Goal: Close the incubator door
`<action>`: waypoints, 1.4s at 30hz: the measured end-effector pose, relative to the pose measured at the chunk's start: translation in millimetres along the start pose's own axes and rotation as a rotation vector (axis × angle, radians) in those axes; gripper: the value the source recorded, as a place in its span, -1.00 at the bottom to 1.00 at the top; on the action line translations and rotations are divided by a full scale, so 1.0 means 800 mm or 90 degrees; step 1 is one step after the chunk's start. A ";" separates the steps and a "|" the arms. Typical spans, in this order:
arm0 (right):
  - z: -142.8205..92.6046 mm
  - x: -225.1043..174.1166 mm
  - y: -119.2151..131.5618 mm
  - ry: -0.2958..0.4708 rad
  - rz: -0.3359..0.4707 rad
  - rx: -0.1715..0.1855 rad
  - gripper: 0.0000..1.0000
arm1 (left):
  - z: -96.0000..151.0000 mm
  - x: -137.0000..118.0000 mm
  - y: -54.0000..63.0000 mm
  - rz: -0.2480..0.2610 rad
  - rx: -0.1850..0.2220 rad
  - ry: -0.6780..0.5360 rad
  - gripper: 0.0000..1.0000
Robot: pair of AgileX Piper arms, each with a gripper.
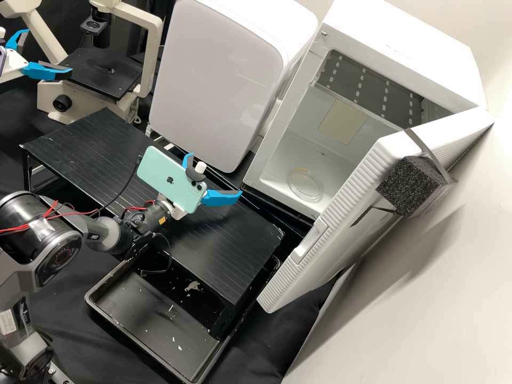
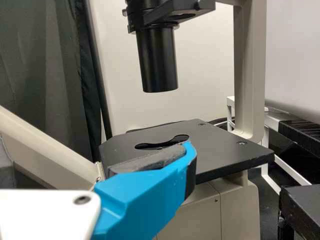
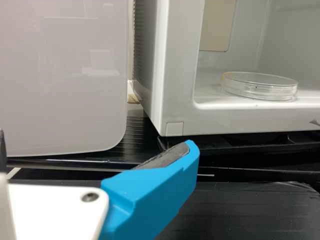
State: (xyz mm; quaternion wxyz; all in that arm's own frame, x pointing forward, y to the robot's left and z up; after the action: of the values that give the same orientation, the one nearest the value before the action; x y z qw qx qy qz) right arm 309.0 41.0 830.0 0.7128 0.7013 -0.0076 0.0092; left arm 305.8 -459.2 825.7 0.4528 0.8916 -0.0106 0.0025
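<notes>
The white incubator (image 1: 398,52) stands at the back right, its ribbed door (image 1: 341,213) swung wide towards the front. Left of the doorway, above the black rack, is my right gripper (image 1: 215,174), its fingers apart and empty, not touching the door. My left gripper (image 1: 49,50) stands open at the far left, by the microscope. In the left wrist view, my left gripper (image 2: 97,155) is before the microscope stage. The right wrist view has my right gripper (image 3: 97,150) in front of the incubator's lower frame (image 3: 240,119).
A clear dish (image 1: 305,185) lies inside the incubator. A black foam block (image 1: 408,184) is strapped to the door. Beside the incubator is a white, rounded appliance (image 1: 218,80). The black rack (image 1: 96,154) and black tray (image 1: 154,325) are in front; the microscope (image 1: 106,74) is back left.
</notes>
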 end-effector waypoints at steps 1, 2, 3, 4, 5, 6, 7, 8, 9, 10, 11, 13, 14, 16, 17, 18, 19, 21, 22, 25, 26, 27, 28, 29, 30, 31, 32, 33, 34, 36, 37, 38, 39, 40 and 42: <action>0.000 0.000 0.000 0.000 0.000 0.000 1.00 | 0.000 0.000 0.000 0.000 0.000 0.000 1.00; 0.000 0.000 0.000 0.000 0.000 0.000 1.00 | 0.000 0.000 0.000 0.000 0.000 0.000 1.00; 0.000 0.000 0.000 0.000 0.000 0.000 1.00 | 0.000 0.000 0.000 0.000 0.000 0.000 1.00; 0.000 0.000 0.000 0.000 0.000 0.000 1.00 | 0.000 0.000 0.000 0.000 0.000 0.000 1.00; 0.000 0.000 0.000 0.000 0.000 0.000 1.00 | 0.000 0.000 0.000 0.000 0.000 0.000 1.00; 0.000 0.000 0.000 0.000 0.000 0.000 1.00 | 0.000 0.000 0.000 0.000 0.000 0.000 1.00; 0.000 0.000 0.000 0.000 0.000 0.000 1.00 | 0.000 0.000 0.000 0.000 0.000 0.000 1.00; 0.000 0.000 0.000 0.000 0.000 0.000 1.00 | 0.000 0.000 0.000 0.000 0.000 0.000 1.00; 0.000 0.000 0.000 0.000 0.000 0.000 1.00 | 0.000 0.000 0.000 0.000 0.000 0.000 1.00; 0.002 -0.002 -0.001 -0.002 0.000 0.000 1.00 | 0.000 0.000 0.000 0.000 0.000 0.000 1.00; 0.004 -0.005 -0.001 -0.001 0.005 0.000 1.00 | 0.000 0.000 0.000 0.000 0.000 0.000 1.00; 0.008 -0.013 0.001 -0.004 0.011 -0.001 1.00 | 0.000 0.000 0.000 0.000 0.000 0.000 1.00; 0.015 -0.022 0.003 -0.014 0.015 0.002 1.00 | 0.000 0.000 0.000 0.000 0.000 0.000 1.00; 0.020 -0.033 0.009 -0.023 0.029 0.014 1.00 | 0.000 0.000 0.000 0.000 0.000 0.000 1.00; 0.024 -0.046 0.014 -0.027 0.044 0.025 1.00 | 0.000 0.000 0.000 0.000 0.000 0.000 1.00; 0.027 -0.054 0.019 -0.028 0.057 0.033 1.00 | 0.000 0.000 0.000 0.000 0.000 0.000 1.00; 0.030 -0.064 0.024 -0.031 0.073 0.039 1.00 | 0.000 0.000 0.000 0.000 0.000 0.000 1.00; 0.036 -0.085 0.034 -0.034 0.111 0.042 1.00 | 0.000 0.000 0.000 0.000 0.000 0.000 1.00; 0.039 -0.098 0.040 -0.035 0.136 0.041 1.00 | 0.000 0.000 0.000 0.000 0.000 0.000 1.00; 0.043 -0.131 0.054 -0.034 0.207 0.038 1.00 | 0.000 0.000 0.000 0.000 0.000 0.000 1.00; 0.045 -0.140 0.058 -0.038 0.229 0.038 1.00 | 0.000 0.000 0.000 0.000 0.000 0.000 1.00; 0.045 -0.150 0.062 -0.042 0.251 0.037 1.00 | 0.000 0.000 0.000 0.000 0.000 0.000 1.00; 0.048 -0.163 0.066 -0.052 0.279 0.035 1.00 | 0.000 0.000 0.000 0.000 0.000 0.000 1.00; 0.048 -0.170 0.070 -0.055 0.299 0.032 1.00 | 0.000 0.000 0.000 0.000 0.000 0.000 1.00; 0.050 -0.176 0.074 -0.064 0.319 0.027 1.00 | 0.000 0.000 0.000 0.000 0.000 0.000 1.00; 0.053 -0.182 0.078 -0.071 0.337 0.023 1.00 | 0.000 0.000 0.000 0.000 0.000 0.000 1.00; 0.055 -0.187 0.081 -0.079 0.351 0.019 1.00 | 0.000 0.000 0.000 0.000 0.000 0.000 1.00; 0.059 -0.191 0.086 -0.090 0.369 0.015 1.00 | 0.000 0.000 0.000 0.000 0.000 0.000 1.00; 0.063 -0.195 0.091 -0.104 0.386 0.013 1.00 | 0.000 0.000 0.000 0.000 0.000 0.000 1.00; 0.071 -0.201 0.099 -0.125 0.411 0.015 1.00 | 0.000 0.000 0.000 0.000 0.000 0.000 1.00; 0.074 -0.204 0.101 -0.132 0.420 0.018 1.00 | 0.000 0.000 0.000 0.000 0.000 0.000 1.00; 0.079 -0.206 0.104 -0.142 0.428 0.025 1.00 | 0.000 0.000 0.000 0.000 0.000 0.000 1.00; 0.083 -0.206 0.107 -0.150 0.434 0.033 1.00 | 0.000 0.000 0.000 0.000 0.000 0.000 1.00; 0.087 -0.205 0.110 -0.156 0.436 0.035 1.00 | 0.000 0.000 0.000 0.000 0.000 0.000 1.00; 0.093 -0.199 0.113 -0.168 0.434 0.037 1.00 | 0.000 0.000 0.000 0.000 0.000 0.000 1.00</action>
State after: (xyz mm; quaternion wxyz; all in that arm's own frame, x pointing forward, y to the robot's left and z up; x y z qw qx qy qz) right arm 148.1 -32.5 917.8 0.6414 0.6738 -0.3322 0.1560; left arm 305.8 -459.2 825.7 0.4528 0.8916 -0.0106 0.0025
